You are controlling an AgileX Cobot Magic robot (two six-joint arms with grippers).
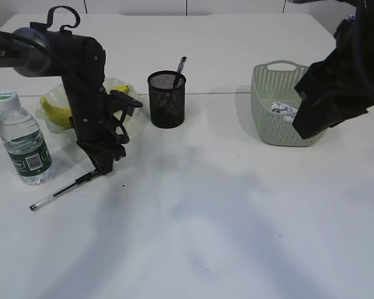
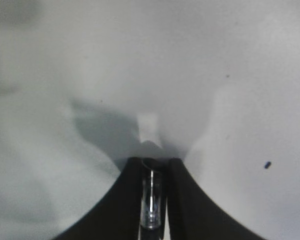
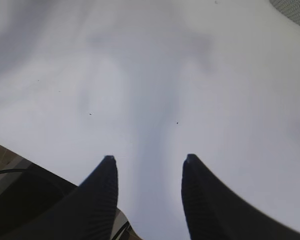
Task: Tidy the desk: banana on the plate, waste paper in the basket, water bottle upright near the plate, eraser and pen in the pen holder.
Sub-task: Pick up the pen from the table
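My left gripper (image 1: 103,166) is down at the desk (image 1: 237,218), shut on the dark end of a pen (image 1: 59,192) whose other end rests on the desk. The left wrist view shows its clear barrel (image 2: 151,200) pinched between the fingers (image 2: 127,200). The water bottle (image 1: 25,142) stands upright at the left. The banana (image 1: 55,111) lies on the plate (image 1: 121,86) behind the left arm. A second pen (image 1: 179,67) sticks out of the pen holder (image 1: 167,103). Waste paper (image 1: 280,108) lies in the basket (image 1: 280,128). My right gripper (image 3: 148,159) hangs open and empty. The eraser is out of view.
The right arm (image 1: 336,87) hovers over the basket's right side. A small pale oblong patch (image 2: 149,126) lies just past the left fingertips; I cannot tell what it is. Bare white tabletop fills the front and middle.
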